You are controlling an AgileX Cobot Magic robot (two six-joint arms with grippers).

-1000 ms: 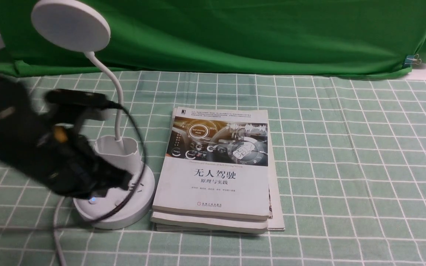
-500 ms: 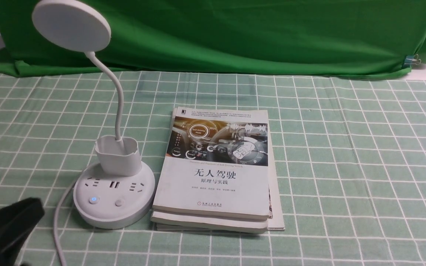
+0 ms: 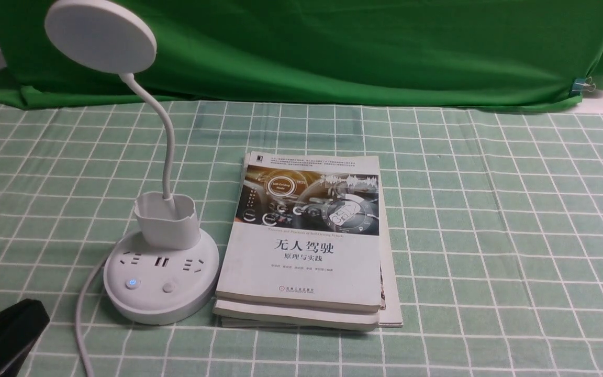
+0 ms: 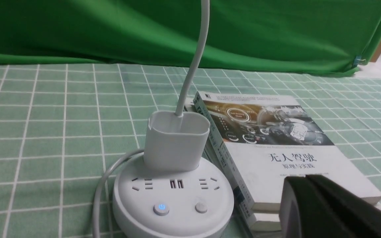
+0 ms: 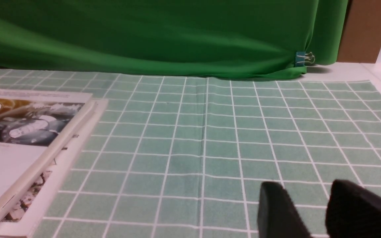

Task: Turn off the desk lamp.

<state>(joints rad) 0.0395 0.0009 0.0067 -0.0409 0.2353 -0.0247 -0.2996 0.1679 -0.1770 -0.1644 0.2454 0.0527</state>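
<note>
The white desk lamp (image 3: 161, 272) stands at the left of the table, with its disc head (image 3: 100, 35) up on a curved gooseneck and a cup holder (image 3: 166, 220) on the round base. The base has sockets, a button with a blue light (image 3: 132, 283) and a plain button (image 3: 168, 287). The disc head does not glow. The base also shows in the left wrist view (image 4: 173, 201). My left gripper (image 3: 29, 314) is shut and empty at the near left corner, apart from the lamp (image 4: 305, 178). My right gripper (image 5: 306, 190) is open and empty over bare cloth.
A stack of books (image 3: 305, 246) lies right beside the lamp base. The lamp's white cable (image 3: 80, 319) runs off the near edge. A green checked cloth (image 3: 490, 220) covers the table, with a green backdrop (image 3: 364, 47) behind.
My left arm has drawn back from over the lamp base to the near left corner and risen higher. The lamp and books have not moved.
</note>
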